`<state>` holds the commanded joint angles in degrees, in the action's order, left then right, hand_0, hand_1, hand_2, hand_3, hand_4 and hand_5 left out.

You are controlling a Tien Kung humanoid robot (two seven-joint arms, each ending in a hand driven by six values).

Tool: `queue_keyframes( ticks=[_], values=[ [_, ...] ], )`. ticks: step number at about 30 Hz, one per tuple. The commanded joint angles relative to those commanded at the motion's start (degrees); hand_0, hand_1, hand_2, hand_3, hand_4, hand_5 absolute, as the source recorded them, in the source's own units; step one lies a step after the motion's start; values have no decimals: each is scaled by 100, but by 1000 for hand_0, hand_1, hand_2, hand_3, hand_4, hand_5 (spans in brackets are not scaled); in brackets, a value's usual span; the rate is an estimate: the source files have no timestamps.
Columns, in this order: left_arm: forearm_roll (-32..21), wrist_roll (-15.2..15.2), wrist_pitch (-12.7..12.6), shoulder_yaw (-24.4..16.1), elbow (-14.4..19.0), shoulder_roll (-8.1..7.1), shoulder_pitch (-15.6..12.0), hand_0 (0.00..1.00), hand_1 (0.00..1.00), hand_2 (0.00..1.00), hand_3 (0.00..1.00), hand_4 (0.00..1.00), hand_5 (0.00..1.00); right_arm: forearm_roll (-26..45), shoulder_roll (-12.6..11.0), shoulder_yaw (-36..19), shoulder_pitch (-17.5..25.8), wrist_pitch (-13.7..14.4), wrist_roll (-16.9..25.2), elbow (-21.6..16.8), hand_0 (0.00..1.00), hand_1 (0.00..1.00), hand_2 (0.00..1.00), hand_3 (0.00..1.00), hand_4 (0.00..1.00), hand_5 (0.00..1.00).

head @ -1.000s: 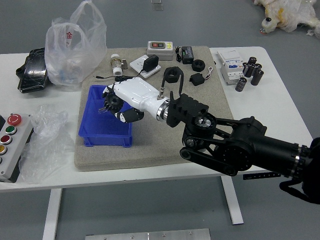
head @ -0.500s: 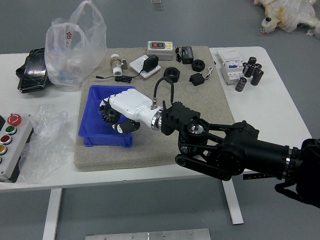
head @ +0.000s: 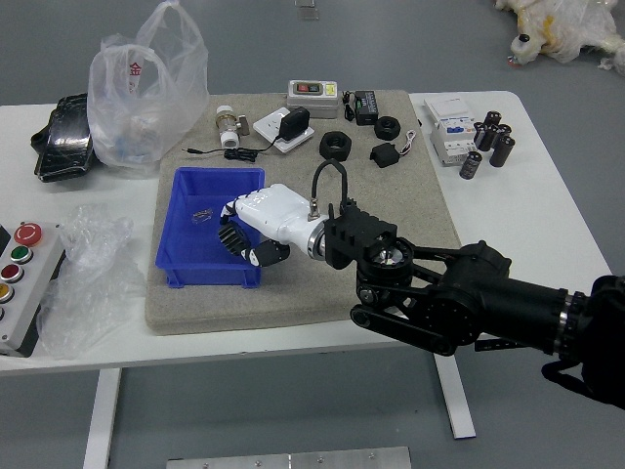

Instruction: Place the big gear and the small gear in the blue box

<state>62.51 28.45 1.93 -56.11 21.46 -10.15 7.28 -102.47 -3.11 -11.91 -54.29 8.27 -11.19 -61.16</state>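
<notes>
Right hand [head: 273, 212]: over right side of blue box [head: 207, 277]; a dark gear held. Gears: one visible, dark and ridged. Metallic piece [head: 202, 216]: inside, left of hand. Likely release direction: leftward.

The open, rectangular blue box [head: 186, 244] sits upright on the grey mat [head: 293, 311], and a dark, ridged gear [head: 232, 238], partly hidden and too unclear to tell big from small, is held over its right part.
</notes>
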Motion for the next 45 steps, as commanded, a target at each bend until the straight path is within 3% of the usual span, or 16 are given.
queue_keyframes(
  ticks=[9, 17, 24, 31, 37, 38, 45],
  values=[
    [7, 1, 2, -3, 0, 4, -10, 716, 669, 661, 804, 728, 437, 99, -57, -152, 55, 100, 43, -60, 504, 766, 803, 758, 534, 153],
    [-5, -5, 1, 8, -1, 11, -15, 716, 669, 660, 804, 728, 437, 272, -238, -748, 172, 376, 104, -9, 496, 755, 794, 757, 538, 155],
    [-14, -3, -5, 12, -1, 17, -36, 715, 669, 659, 804, 728, 437, 303, -447, -1047, 329, 237, -83, 458, 501, 759, 803, 764, 556, 142],
    [-36, -11, -14, 21, -3, 26, -41, 715, 669, 659, 804, 728, 436, 329, -539, -1015, 506, -26, -332, 835, 500, 764, 805, 779, 569, 141],
    [-32, -21, -25, 17, -5, 9, -44, 715, 669, 659, 804, 727, 433, 215, -619, -1031, 516, -191, -172, 1043, 501, 762, 804, 784, 590, 152],
    [-29, -23, -24, 17, -6, 6, -43, 715, 669, 659, 804, 728, 436, 202, -631, -1036, 512, -205, -152, 1070, 499, 751, 796, 788, 639, 164],
    [-33, -28, -17, 27, -6, 24, -29, 715, 669, 658, 804, 727, 436, 369, -610, -962, 492, -169, -52, 1284, 491, 740, 777, 774, 605, 146]
  ],
)
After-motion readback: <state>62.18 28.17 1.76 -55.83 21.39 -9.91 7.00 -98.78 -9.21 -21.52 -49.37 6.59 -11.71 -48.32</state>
